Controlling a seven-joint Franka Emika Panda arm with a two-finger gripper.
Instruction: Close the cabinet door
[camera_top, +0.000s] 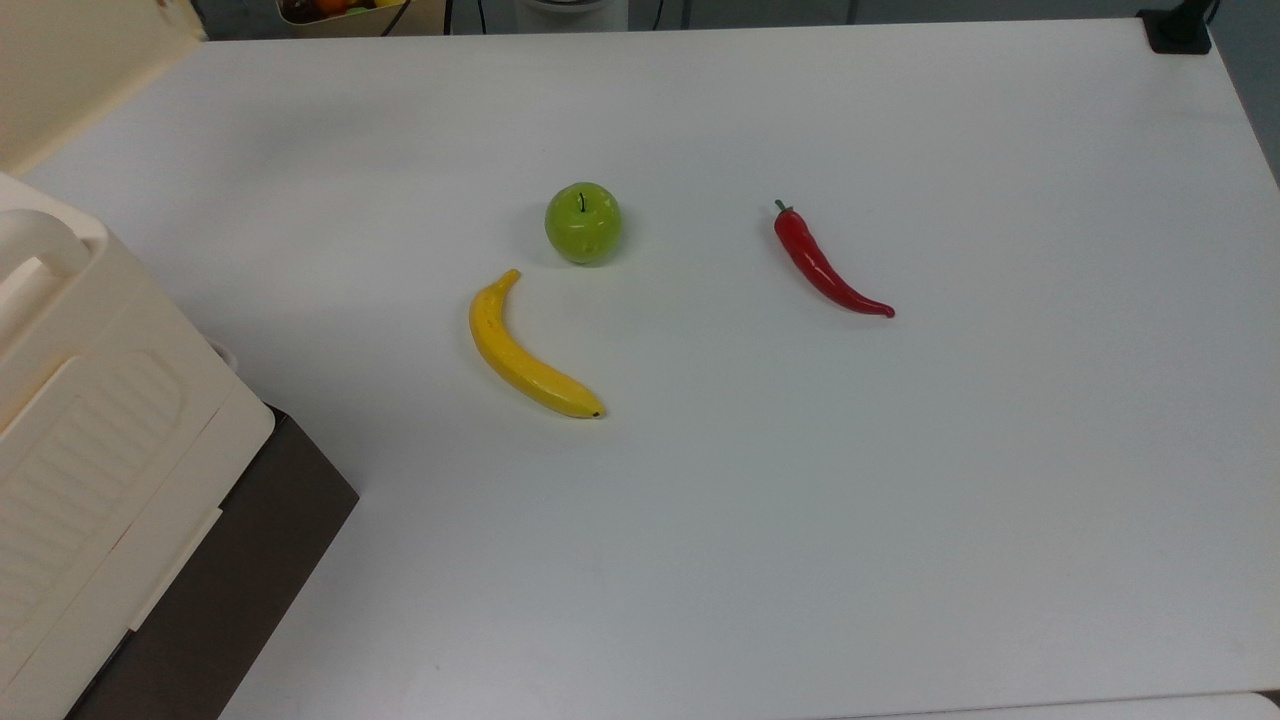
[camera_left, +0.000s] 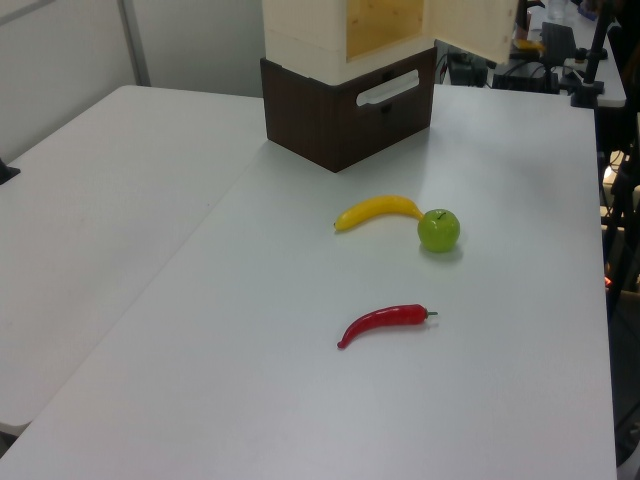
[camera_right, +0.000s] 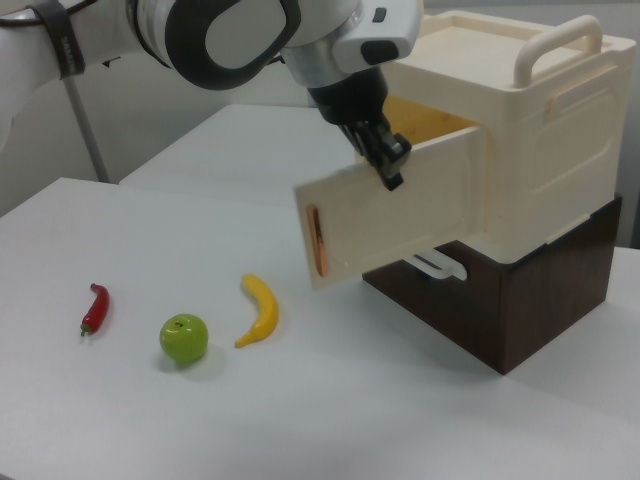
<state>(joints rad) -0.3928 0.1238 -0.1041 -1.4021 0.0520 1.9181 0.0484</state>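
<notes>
Half-open cabinet door (camera_right: 385, 215) juts toward the right view's left; my gripper (camera_right: 388, 160), fingers together, sits at its top edge, cabinet (camera_right: 540, 150) behind.

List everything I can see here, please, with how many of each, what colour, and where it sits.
cabinet: one, cream, on the dark brown box.
cabinet door: one, cream, swung partly open.
dark brown box: one, on the table, under the cabinet.
banana: one, yellow, near the apple.
apple: one, green, mid-table.
chilli pepper: one, red, on the apple's right in the top view.
table: one, white, beneath everything.
robot arm: one, white and black, above the door.
hand: one, black, at the door's top edge.
</notes>
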